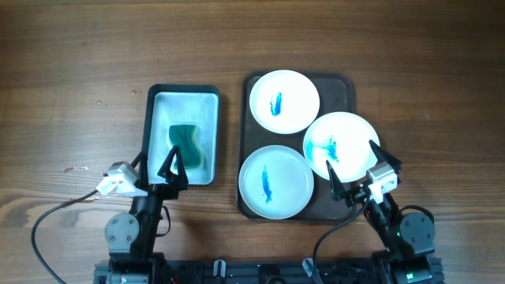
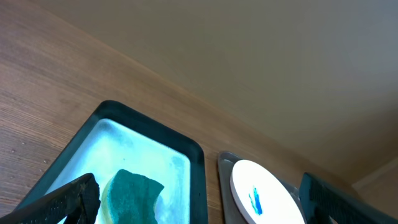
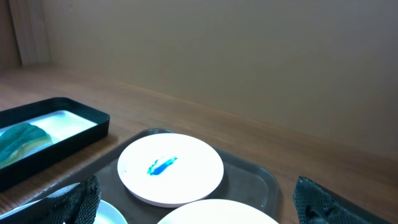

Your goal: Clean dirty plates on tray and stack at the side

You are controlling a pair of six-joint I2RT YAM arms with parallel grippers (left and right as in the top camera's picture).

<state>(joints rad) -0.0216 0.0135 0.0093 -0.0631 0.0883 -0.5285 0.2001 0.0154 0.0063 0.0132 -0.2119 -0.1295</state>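
Three white plates with blue smears lie on the dark tray (image 1: 346, 84): one at the back (image 1: 284, 101), one at the front left (image 1: 275, 181), one at the right (image 1: 341, 144) overlapping the tray's right rim. My right gripper (image 1: 353, 167) is open and empty, over the front edge of the right plate. My left gripper (image 1: 158, 164) is open and empty, over the near end of the small black-rimmed tray (image 1: 156, 126). In the right wrist view the back plate (image 3: 170, 168) lies ahead on the tray (image 3: 252, 180). The left wrist view shows the back plate (image 2: 264, 199).
A green sponge (image 1: 186, 146) lies in the small black-rimmed tray with a pale interior, left of the dark tray; it shows in the left wrist view (image 2: 130, 198). Bare wooden table (image 1: 79, 79) surrounds both trays.
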